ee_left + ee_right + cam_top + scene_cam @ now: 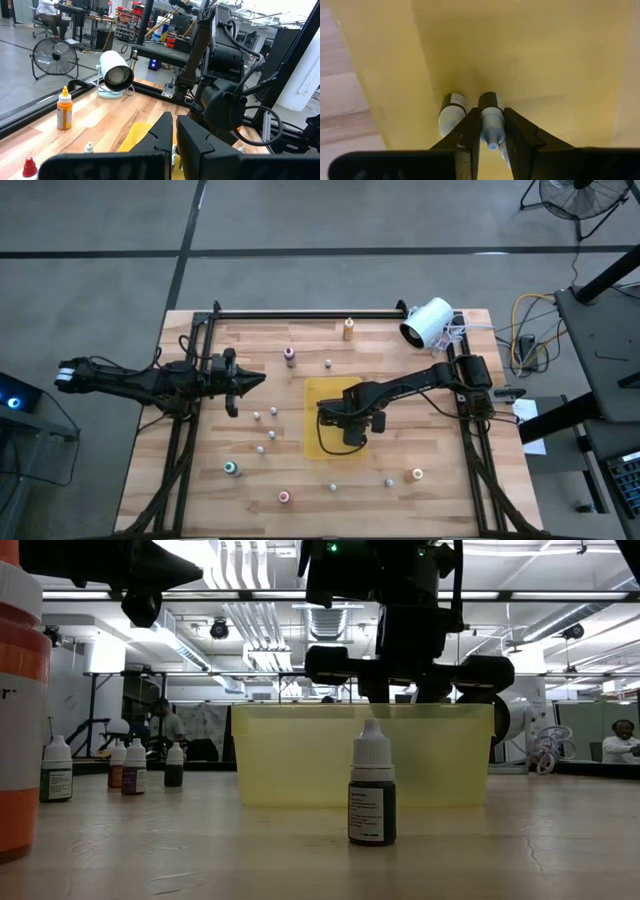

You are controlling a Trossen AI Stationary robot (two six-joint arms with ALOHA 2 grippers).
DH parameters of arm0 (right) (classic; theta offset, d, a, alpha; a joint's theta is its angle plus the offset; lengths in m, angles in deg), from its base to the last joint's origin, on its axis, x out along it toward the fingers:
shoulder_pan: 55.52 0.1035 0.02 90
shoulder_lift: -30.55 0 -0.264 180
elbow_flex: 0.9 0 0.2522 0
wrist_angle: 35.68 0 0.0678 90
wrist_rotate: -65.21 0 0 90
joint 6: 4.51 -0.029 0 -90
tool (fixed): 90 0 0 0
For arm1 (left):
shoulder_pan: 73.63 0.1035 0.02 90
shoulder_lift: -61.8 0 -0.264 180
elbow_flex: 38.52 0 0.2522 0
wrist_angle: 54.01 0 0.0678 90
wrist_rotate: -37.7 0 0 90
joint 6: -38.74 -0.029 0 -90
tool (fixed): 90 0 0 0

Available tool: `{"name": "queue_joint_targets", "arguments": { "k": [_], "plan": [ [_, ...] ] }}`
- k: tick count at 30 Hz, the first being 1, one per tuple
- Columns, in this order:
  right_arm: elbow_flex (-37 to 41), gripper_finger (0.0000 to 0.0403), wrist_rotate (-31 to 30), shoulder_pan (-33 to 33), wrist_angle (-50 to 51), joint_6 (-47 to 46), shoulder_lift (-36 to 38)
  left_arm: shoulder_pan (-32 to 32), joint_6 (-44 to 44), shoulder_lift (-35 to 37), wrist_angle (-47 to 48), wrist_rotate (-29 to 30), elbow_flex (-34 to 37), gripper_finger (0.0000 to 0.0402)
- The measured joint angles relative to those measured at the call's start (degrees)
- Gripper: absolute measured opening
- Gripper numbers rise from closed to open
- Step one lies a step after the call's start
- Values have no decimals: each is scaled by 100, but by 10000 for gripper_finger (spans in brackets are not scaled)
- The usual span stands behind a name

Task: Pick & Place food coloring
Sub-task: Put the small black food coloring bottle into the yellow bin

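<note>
A second bottle (pixel 452 113) crowds the right end effector (pixel 491 131), seemingly touching.

Looking down into a yellow container (pixel 530 55), floor and one wall visible. Right pincer (pixel 492 142) clamped on a small food coloring bottle (pixel 491 117): dark body, whitish-grey cap and dropper tip, cap squeezed between the two dark fingers (pixel 467 137). Bottle base down on or very near the yellow floor; cannot tell whether touching. Just beside it, a second small bottle (pixel 452 111) of the same kind, dark body with whitish-grey cap, close against the yellow wall and partly hidden behind one finger. Outside the wall, a strip of pale wooden surface (pixel 345 105) along one edge.
</note>
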Motion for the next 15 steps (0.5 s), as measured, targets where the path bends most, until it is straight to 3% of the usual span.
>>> {"name": "queue_joint_targets", "arguments": {
  "k": [15],
  "plan": [
    [9, 59, 13, -7, -22, -197, 0, 0, 0, 0, 0, 2, 0, 0]
  ]
}}
